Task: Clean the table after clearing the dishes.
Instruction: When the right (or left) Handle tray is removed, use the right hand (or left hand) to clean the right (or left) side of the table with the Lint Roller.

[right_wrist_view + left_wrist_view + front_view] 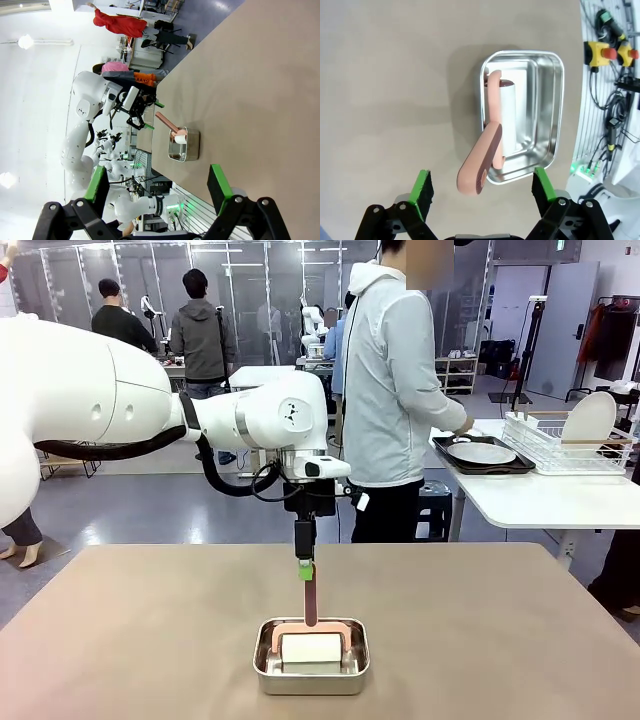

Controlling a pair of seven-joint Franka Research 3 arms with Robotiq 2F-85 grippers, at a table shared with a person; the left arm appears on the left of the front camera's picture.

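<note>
The taupe table [150, 620] carries a small steel pan [311, 668] near its front edge. In the pan lies a lint roller with a white roll [508, 117], and its pink handle [311, 602] stands up out of the pan. My left gripper [305, 565] hangs open just above the handle's tip; in the left wrist view the handle [481, 165] lies between the spread green pads [423, 187] without touching them. My right gripper [158, 185] is open and holds nothing, high off the table. One of the dishes, a plate on a dark tray [482, 453], sits on the white side table.
A person [395, 390] stands at the far side with a hand at the tray. A white dish rack [570, 445] holding an upright plate is on the side table [540, 500]. Cables and emergency-stop buttons [607, 50] lie beyond the table's near edge.
</note>
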